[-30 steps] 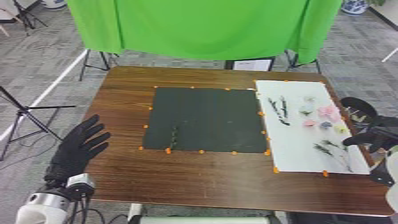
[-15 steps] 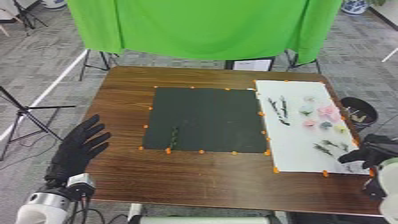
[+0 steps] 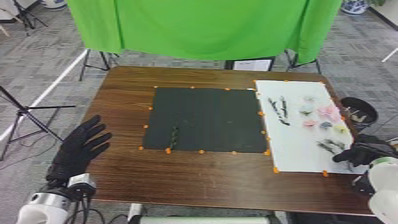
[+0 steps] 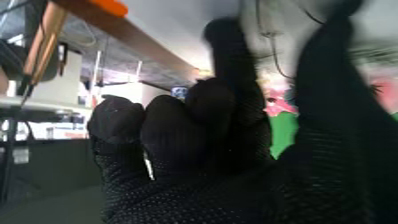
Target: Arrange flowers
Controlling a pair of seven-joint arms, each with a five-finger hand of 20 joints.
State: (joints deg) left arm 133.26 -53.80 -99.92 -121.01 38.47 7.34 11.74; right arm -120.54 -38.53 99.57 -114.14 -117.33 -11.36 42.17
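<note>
In the head view, the right hand [image 3: 360, 150] is low over the right edge of the white sheet [image 3: 289, 135], beside leafy green sprigs [image 3: 330, 146]. Its thumb and one finger stand apart, other fingers bent, in the right wrist view, where the hand [image 4: 209, 185] holds nothing visible; thin stems show between thumb and finger. Pink, pale and yellow flowers [image 3: 327, 112] and dark stems [image 3: 283, 110] lie farther up the sheet. One green stem [image 3: 174, 138] lies on the dark mat [image 3: 209, 117]. The left hand [image 3: 80, 147] is open over the table's left side.
Orange markers [image 3: 267, 152] line the mat and sheet on the brown table [image 3: 204, 180]. A round black container [image 3: 360, 111] holding small items stands beyond the table's right edge. A green cloth [image 3: 204, 30] hangs behind the table.
The right hand first moved back toward the near right corner, then inward over the white sheet's edge, closer to the sprigs. The left hand has kept still.
</note>
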